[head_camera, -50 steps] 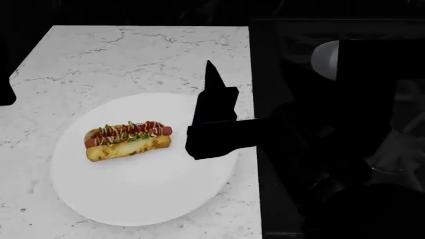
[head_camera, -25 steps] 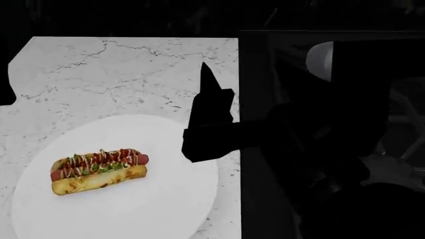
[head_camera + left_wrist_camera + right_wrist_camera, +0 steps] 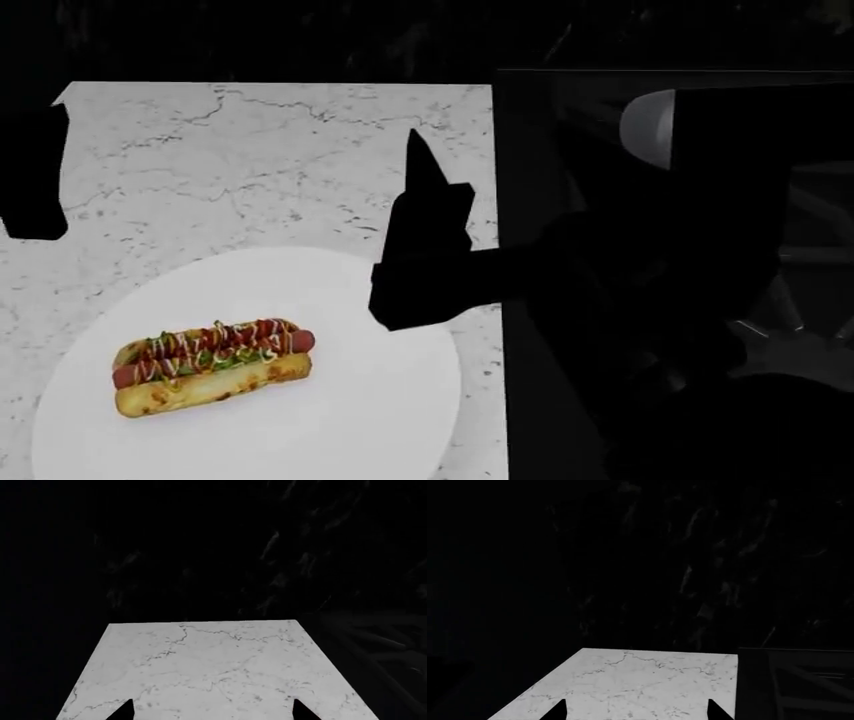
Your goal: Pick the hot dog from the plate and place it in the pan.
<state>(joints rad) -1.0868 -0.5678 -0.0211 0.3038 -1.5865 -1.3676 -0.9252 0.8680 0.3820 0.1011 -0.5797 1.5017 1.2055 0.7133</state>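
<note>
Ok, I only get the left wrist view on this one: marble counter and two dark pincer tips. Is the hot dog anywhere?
Observer: Yes. The head view shows the hot dog lying on the white plate, with nothing gripping it.
Operator: Where is the right pincer?
Observer: The right pincer is over the plate's far right edge, apart from the hot dog.
Operator: And the pan?
Observer: A dark cooktop lies right of the counter, but I cannot make out the pan there.

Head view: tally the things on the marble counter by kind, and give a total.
Hot dog: 1
Plate: 1
Total: 2
</note>
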